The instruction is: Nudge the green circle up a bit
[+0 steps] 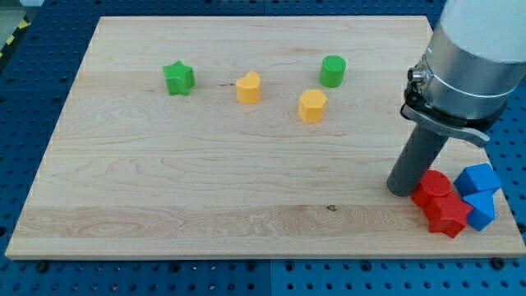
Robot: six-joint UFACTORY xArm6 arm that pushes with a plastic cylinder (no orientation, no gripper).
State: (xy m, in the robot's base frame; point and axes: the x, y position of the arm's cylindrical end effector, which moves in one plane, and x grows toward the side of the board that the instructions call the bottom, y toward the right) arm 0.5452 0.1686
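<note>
The green circle stands on the wooden board in the upper middle-right. My tip rests on the board at the lower right, far below and to the right of the green circle, just left of a red block. A yellow hexagon-like block sits just below-left of the green circle.
A yellow heart-like block and a green star lie to the left of the circle. A second red block and two blue blocks cluster at the board's lower right corner, beside my tip.
</note>
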